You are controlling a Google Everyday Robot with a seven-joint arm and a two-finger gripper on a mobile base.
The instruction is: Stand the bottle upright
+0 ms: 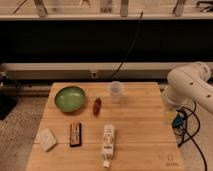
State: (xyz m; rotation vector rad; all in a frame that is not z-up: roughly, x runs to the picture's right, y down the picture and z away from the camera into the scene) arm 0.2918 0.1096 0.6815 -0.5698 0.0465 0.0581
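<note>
The white bottle (108, 142) lies on its side on the wooden table (135, 125), front centre, its small cap pointing toward the front edge. My white arm (192, 85) hangs over the table's right edge. My gripper (170, 116) is below the arm at the right edge of the table. It is well to the right of the bottle and not touching it.
A green bowl (70, 98) sits at the back left, a small red-brown oval object (97, 106) beside it, and a clear plastic cup (116, 92) at back centre. A dark flat packet (75, 134) and a white block (47, 139) lie front left. Cables hang to the right of the table.
</note>
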